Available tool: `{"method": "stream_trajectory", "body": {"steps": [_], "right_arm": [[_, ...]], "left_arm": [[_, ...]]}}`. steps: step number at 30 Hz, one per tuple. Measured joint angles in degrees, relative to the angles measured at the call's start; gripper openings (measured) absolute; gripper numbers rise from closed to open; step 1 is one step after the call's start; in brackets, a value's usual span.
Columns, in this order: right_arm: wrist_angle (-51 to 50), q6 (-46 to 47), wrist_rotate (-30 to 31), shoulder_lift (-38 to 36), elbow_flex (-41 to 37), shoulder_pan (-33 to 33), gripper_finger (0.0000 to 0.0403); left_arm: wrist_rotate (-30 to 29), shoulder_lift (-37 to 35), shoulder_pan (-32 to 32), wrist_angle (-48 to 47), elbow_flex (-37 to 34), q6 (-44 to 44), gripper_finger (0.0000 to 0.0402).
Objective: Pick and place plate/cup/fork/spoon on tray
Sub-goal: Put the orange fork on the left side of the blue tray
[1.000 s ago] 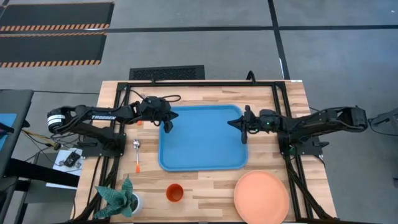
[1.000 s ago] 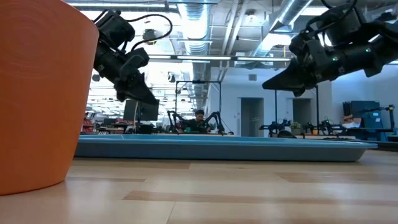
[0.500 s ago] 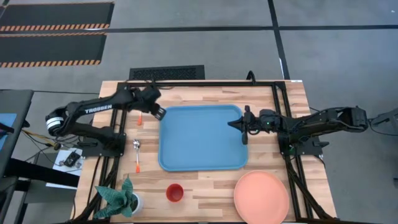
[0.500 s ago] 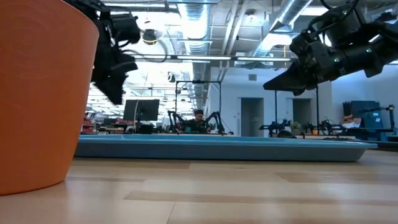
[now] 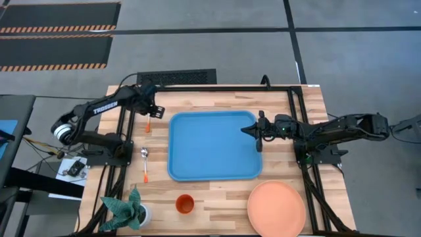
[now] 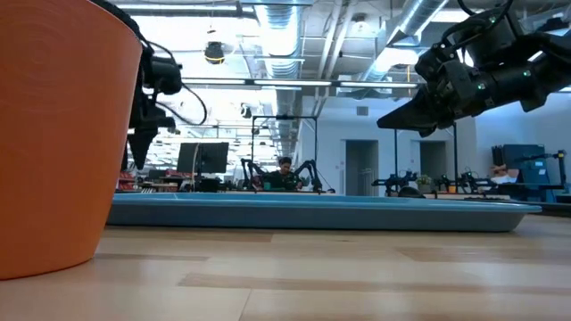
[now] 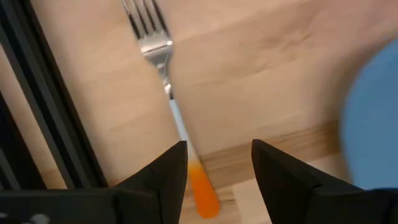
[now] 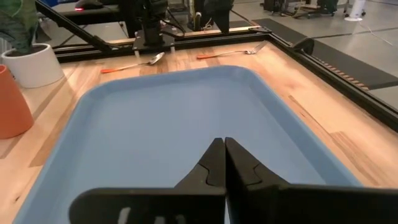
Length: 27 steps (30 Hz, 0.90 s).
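The fork (image 7: 163, 73) lies flat on the wood near the table's far left, left of the blue tray (image 5: 210, 146). Its tines point away from its orange handle end (image 7: 203, 191). My left gripper (image 7: 219, 165) hangs open over that handle end, fingers pointing down; in the high view it (image 5: 153, 112) stands just off the tray's far left corner. The spoon (image 5: 145, 163) lies flat nearer, left of the tray. The cup (image 5: 185, 204) and the plate (image 5: 276, 209) stand on the wood at the near edge. My right gripper (image 5: 258, 131) is shut above the tray's right rim.
A white pot with a green plant (image 5: 128, 210) stands at the near left corner, beside the cup. A black frame runs along the table's left, far and right sides (image 5: 128, 125). The tray's floor (image 8: 168, 118) is bare.
My left gripper has gone from above the tray's far left corner toward the table's left and far edges, and now hangs over the fork. My right gripper and all the dishes have kept still.
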Motion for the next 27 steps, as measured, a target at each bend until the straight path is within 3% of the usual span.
{"method": "stream_trajectory", "body": {"steps": [8, 13, 21, 27], "right_arm": [[1.1, 0.0, -0.7, 0.0, 0.0, 0.0, 0.0008], [1.7, 0.0, -0.9, 0.0, 0.0, 0.1, 0.0008], [1.7, -0.7, -0.9, 0.0, 0.0, 0.1, 0.0008], [1.7, -0.7, -0.9, 0.0, 0.0, 0.1, 0.0008]], "left_arm": [[-5.3, 12.4, 2.1, -0.1, 3.3, 3.8, 0.0167], [-5.2, 17.6, 4.4, 0.4, 4.6, 4.9, 0.0167], [-4.9, 18.4, 4.3, 1.2, 5.3, 4.9, 0.0165], [-3.6, 18.4, 4.3, 1.6, 5.3, 4.8, 0.0130]]}}
